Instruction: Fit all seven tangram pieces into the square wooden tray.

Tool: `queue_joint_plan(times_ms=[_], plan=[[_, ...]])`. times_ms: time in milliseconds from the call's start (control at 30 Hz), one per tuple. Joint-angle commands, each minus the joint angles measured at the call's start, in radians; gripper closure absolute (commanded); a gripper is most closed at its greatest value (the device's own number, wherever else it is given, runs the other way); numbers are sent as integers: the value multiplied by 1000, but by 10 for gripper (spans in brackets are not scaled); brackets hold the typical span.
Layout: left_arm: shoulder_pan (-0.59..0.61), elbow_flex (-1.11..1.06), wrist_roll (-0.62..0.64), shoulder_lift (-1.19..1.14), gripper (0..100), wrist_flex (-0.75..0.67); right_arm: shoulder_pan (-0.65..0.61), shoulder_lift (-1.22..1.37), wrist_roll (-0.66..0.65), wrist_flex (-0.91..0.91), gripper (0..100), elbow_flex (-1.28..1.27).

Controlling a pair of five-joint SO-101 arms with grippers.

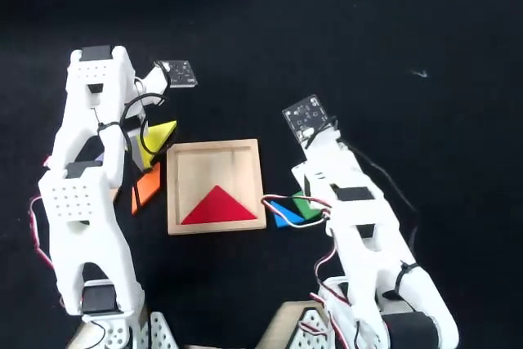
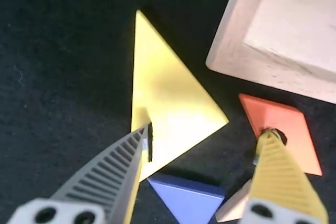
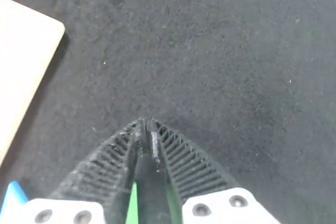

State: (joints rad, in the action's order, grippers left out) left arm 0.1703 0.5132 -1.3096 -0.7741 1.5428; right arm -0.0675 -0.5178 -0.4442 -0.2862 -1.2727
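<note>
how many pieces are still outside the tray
6: yellow triangle, orange parallelogram, violet-blue triangle and a pale piece left of the tray; blue piece and green piece right of it, partly hidden.

The left arm (image 1: pixel 88 177) hides part of the yellow triangular piece (image 1: pixel 162 136) and orange parallelogram piece (image 1: pixel 147 186); the right arm (image 1: pixel 359 218) covers much of the green piece (image 1: pixel 306 204), its shape unclear.

The high view looks down over the bench (image 1: pixel 458 79); wrist views sit close above it, both catching the tray (image 1: pixel 172 190).
</note>
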Motion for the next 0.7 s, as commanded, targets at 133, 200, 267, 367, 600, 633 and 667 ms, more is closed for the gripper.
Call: queue_joint_plan(times_ms=[133,200,267,367,600,633,667], plan=[[-21,36,-6,-41,678,-69,-11,-33,-11,21,984,5],[-22,39,-9,-54,678,-68,-11,-33,-11,21,984,5],[-21,41,-14,-61,678,-77,-11,-33,-11,21,984,5],[-10,59,-6,-64,680,-101,-11,-33,-11,21,984,5],[8,217,-2,-54,683,46,-12,-35,-11,21,984,5],[7,254,-2,-63,687,83,-12,-35,-11,21,984,7],[4,283,-3,-64,705,114,-12,-35,-11,21,984,7]])
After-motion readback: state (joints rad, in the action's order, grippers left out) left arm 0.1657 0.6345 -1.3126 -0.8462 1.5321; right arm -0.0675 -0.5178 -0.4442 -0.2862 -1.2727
